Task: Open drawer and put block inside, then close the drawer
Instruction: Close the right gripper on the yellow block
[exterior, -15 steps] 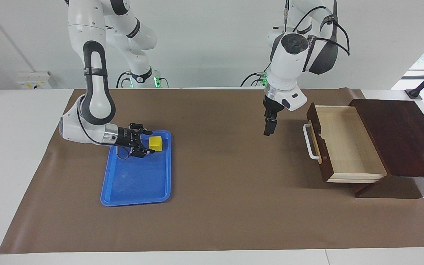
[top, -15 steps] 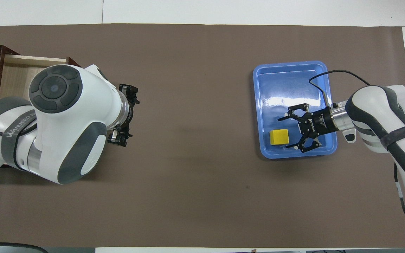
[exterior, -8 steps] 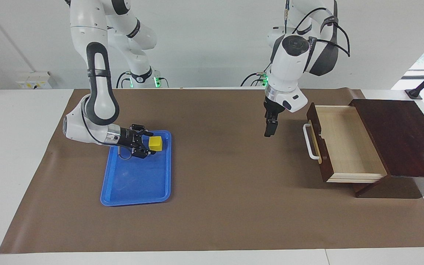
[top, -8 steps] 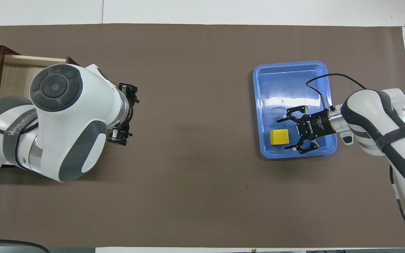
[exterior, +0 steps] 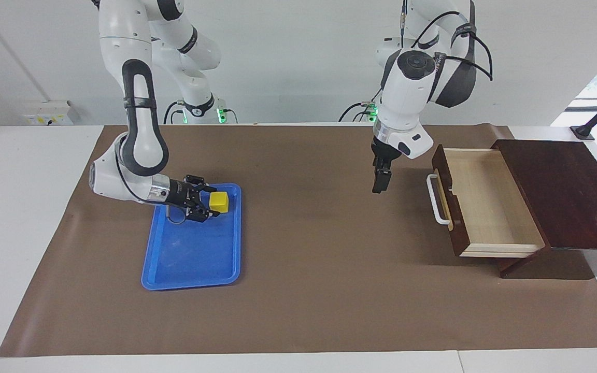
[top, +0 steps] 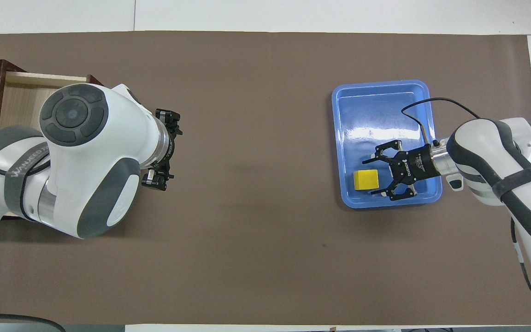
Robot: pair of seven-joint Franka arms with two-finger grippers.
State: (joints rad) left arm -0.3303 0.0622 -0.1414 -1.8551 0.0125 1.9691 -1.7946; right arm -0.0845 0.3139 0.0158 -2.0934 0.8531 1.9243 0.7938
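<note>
The yellow block (exterior: 221,202) lies in the blue tray (exterior: 189,259), in the part nearer the robots; it also shows in the overhead view (top: 365,180). My right gripper (exterior: 213,201) is low in the tray, slanting down, open, with a finger on each side of the block's end (top: 369,178); no squeeze shows. The drawer (exterior: 485,202) is pulled out of its dark box (exterior: 563,191), pale inside and empty, with its white handle (exterior: 437,199) toward the middle. My left gripper (exterior: 379,184) hangs over the mat beside the handle, apart from it.
The tray (top: 376,101) lies on the brown mat (exterior: 319,269) toward the right arm's end. The drawer box stands at the left arm's end; in the overhead view my left arm hides most of the drawer (top: 21,92).
My right gripper has slid a little toward the block, so its open fingers now reach alongside it. The left arm has barely moved. Block and drawer are where they were.
</note>
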